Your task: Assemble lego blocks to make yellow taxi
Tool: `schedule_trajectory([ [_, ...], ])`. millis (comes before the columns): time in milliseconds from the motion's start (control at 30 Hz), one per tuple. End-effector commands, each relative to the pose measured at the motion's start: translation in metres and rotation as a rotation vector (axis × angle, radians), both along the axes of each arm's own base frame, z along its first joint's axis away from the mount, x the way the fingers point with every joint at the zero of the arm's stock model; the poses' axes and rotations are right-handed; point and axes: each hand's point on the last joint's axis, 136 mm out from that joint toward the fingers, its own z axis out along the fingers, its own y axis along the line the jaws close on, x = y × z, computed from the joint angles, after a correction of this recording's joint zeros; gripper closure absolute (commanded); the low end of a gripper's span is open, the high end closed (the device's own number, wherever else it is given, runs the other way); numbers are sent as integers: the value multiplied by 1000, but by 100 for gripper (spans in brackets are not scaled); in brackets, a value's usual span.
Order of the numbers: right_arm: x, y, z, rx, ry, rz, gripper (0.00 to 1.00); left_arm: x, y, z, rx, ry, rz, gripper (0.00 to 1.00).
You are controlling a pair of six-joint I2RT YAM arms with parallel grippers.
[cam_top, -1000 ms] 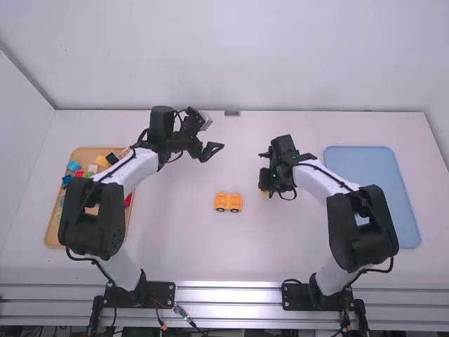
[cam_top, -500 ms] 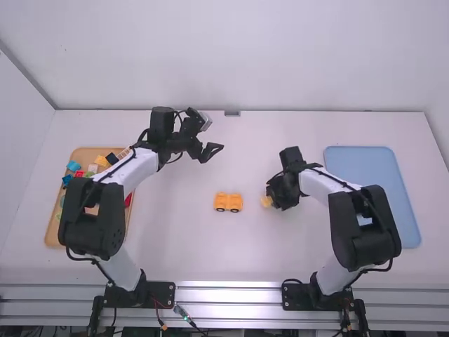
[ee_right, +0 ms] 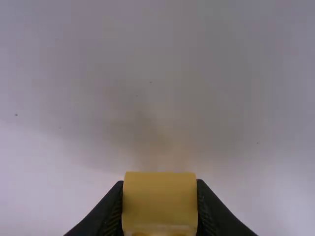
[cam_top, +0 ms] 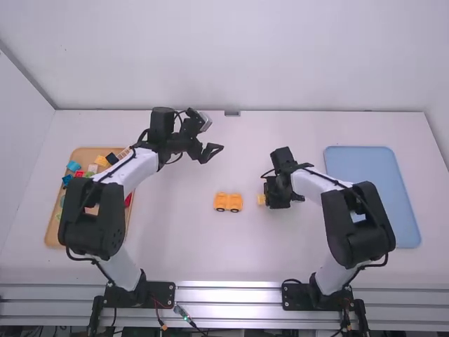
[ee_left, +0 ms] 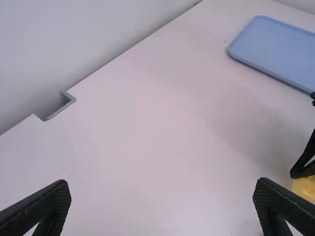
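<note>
Two wheels (cam_top: 234, 210) — high view; pinched block (ee_right: 160, 199) — right wrist view.

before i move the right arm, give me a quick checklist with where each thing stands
1. Yellow block gripped by the right gripper: ok, a finger on each side.
2. Wheeled yellow piece free of both grippers: ok, it sits on the table between the arms.
3. Left gripper out of the way: ok, open and empty, farther up the table than the wheeled piece.
4. Block joined to the wheeled piece: not ok, there is a gap between them.
5. Block's underside ready to fit: cannot tell, that face is hidden.
</note>
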Motion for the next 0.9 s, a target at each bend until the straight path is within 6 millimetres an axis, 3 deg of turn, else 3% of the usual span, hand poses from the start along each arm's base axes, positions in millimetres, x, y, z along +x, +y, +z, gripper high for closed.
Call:
schedule_trajectory([
  [0,8,1,-3,-4,15,-45,100,1,-2,3,-5,-4,-9,1],
  [267,3,15,-23,33,124,-7,98,-1,-2,1,-3,9,-8,1],
  [300,3,15,-23,29,129,-2,90,-1,-2,0,-2,11,-8,1],
  [333,3,15,-23,26,128,4,76,-1,-1,0,-1,13,-6,1],
  [367,5,14,-22,26,121,15,50,-1,-1,-1,0,14,-6,1],
  [400,8,15,-21,27,108,38,38,-1,-1,-1,-1,14,-6,1],
  [433,10,16,-20,29,98,54,33,-1,-1,-1,-1,15,-6,1],
  [667,21,20,-12,34,39,150,23,-1,-1,-1,2,11,-8,1],
  [867,32,11,7,23,20,217,24,-1,-1,-1,5,7,-9,1],
])
